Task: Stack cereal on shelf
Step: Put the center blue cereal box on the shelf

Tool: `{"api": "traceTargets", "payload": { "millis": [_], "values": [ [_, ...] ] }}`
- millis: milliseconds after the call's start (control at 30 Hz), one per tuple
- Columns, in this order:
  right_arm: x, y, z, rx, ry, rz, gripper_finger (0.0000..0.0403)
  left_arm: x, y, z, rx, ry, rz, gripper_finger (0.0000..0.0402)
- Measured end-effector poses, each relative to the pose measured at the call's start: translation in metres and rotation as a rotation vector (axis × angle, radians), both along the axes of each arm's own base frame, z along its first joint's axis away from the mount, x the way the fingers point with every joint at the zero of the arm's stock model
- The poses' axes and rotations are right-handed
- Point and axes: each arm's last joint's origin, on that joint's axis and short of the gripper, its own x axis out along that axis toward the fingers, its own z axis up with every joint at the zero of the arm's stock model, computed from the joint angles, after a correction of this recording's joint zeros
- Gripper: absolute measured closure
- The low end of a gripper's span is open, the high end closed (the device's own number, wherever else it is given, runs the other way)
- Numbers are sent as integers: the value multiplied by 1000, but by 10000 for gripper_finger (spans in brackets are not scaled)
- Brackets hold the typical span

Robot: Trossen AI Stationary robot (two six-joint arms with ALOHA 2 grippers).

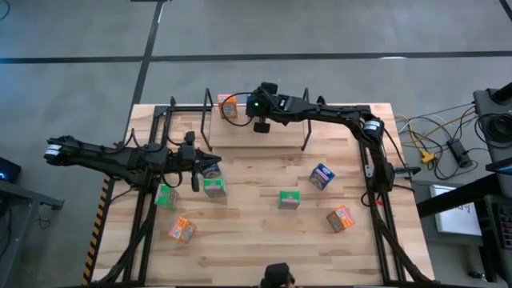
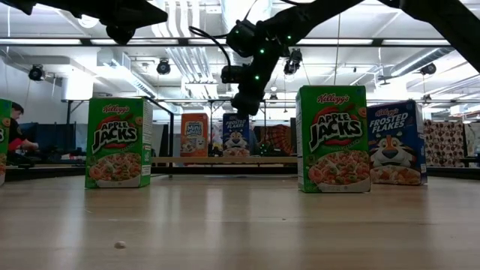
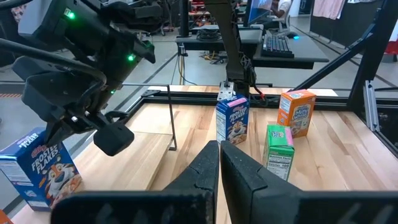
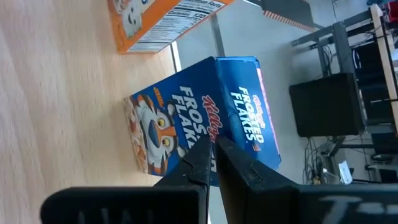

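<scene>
The shelf (image 1: 206,112) stands at the table's far edge. On it an orange cereal box (image 1: 229,106) stands upright, with a blue box (image 4: 205,118) beside it. My right gripper (image 4: 211,149) is shut and empty, just above that blue box; in the low view (image 2: 247,101) no gap shows between them. My left gripper (image 3: 219,158) is shut and empty at the table's left middle (image 1: 206,166). It is over a partly hidden blue box (image 1: 211,170), and a green box (image 1: 214,188) stands on its near side.
Loose boxes stand on the table: green (image 1: 166,196), green (image 1: 289,198), blue (image 1: 322,176), orange (image 1: 182,230) and orange (image 1: 340,218). The shelf's right part (image 1: 308,132) holds nothing. A person sits beyond the table's edge in the low view (image 2: 15,131).
</scene>
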Motion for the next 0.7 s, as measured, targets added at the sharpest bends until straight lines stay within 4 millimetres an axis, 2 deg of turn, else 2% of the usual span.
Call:
{"api": "traceTargets", "payload": {
  "millis": [200, 433, 700],
  "values": [
    [2, 7, -1, 22, -3, 7, 390, 0, 0, 0, 0, 0, 0, 401],
    [9, 21, 1, 149, -92, 109, 390, 0, 0, 0, 0, 0, 0, 401],
    [12, 11, 8, 99, -181, 100, 390, 0, 0, 0, -1, -3, 0, 401]
  ]
}}
